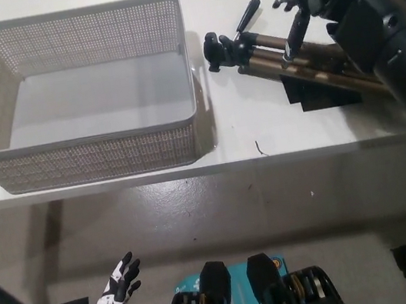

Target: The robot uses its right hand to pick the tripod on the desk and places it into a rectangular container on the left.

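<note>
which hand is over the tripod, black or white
The black right hand, fingers apart, above the tripod's legs on the desk. The white left hand hangs open below the desk edge, far from it.

Grey perforated basket (95, 158), bronze-and-black tripod (282, 64), white desk (262, 130).
</note>
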